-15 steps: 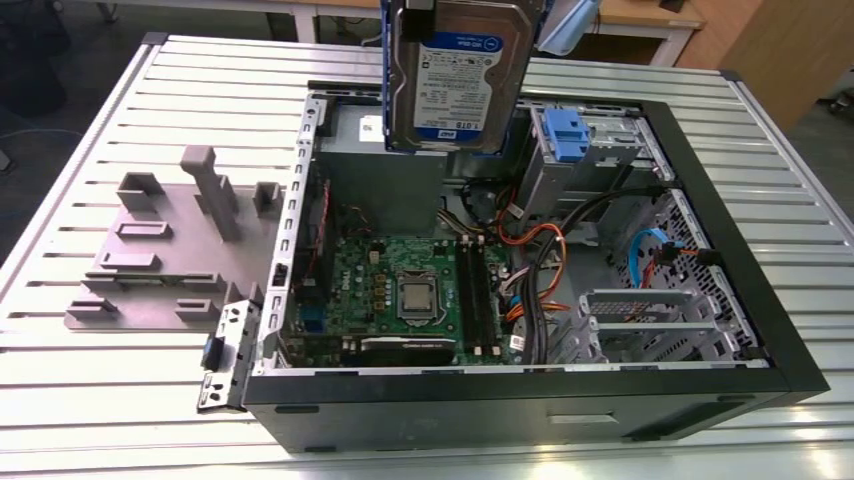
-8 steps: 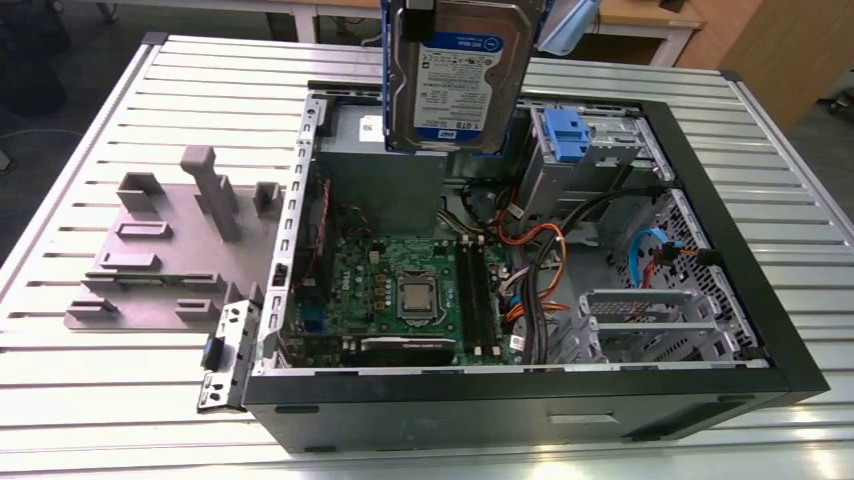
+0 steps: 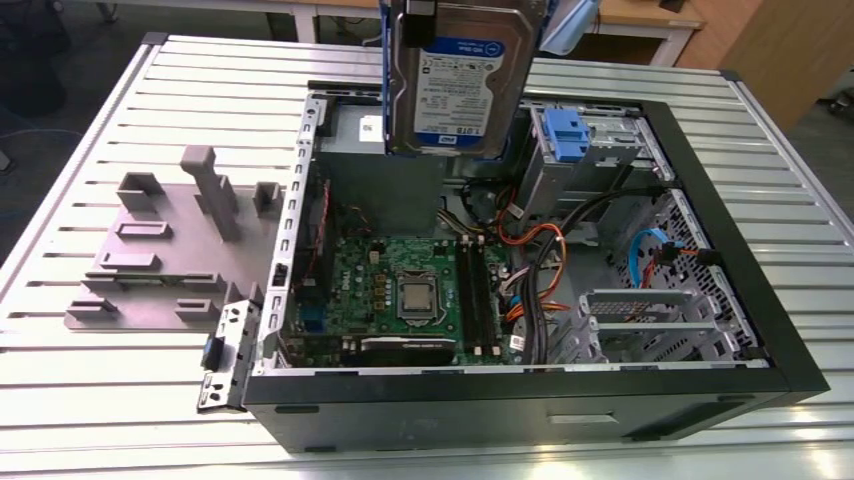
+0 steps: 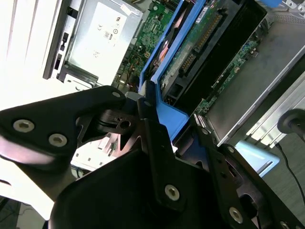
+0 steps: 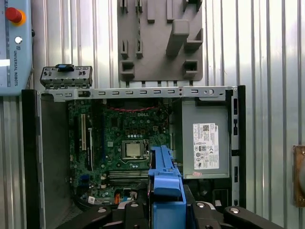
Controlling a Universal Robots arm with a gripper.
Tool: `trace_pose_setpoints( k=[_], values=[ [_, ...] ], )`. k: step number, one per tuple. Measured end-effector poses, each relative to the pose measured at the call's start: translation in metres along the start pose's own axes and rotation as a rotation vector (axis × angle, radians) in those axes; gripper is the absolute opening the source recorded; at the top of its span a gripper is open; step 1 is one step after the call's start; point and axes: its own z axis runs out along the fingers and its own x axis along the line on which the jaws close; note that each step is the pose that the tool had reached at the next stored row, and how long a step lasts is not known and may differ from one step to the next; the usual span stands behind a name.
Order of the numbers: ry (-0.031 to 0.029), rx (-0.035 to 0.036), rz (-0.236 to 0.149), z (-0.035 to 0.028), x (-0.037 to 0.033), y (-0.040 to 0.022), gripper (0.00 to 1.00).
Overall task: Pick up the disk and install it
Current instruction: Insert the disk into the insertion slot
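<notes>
Above open computer case, we see disk hanging upright, label facing exterior view's camera, apart from drive bay's blue bracket. We note gripper clenched on disk's blue carrier edge. Beneath, in first wrist view: motherboard, power supply. Grey fixture plate lies on slatted table, beside case toward exterior view's left.

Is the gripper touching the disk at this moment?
Touching. In the second wrist view the gripper clamps the disk by its blue frame, fingers flush on both sides; in the exterior view the disk hangs above the computer case.
</notes>
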Motion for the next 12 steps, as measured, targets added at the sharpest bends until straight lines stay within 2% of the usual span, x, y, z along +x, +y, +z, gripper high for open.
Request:
trace_pose_setpoints(
  k=[12],
  values=[
    [0.0034,0.0002,0.000,-0.0002,0.0192,-0.0008,0.36]
  ],
)
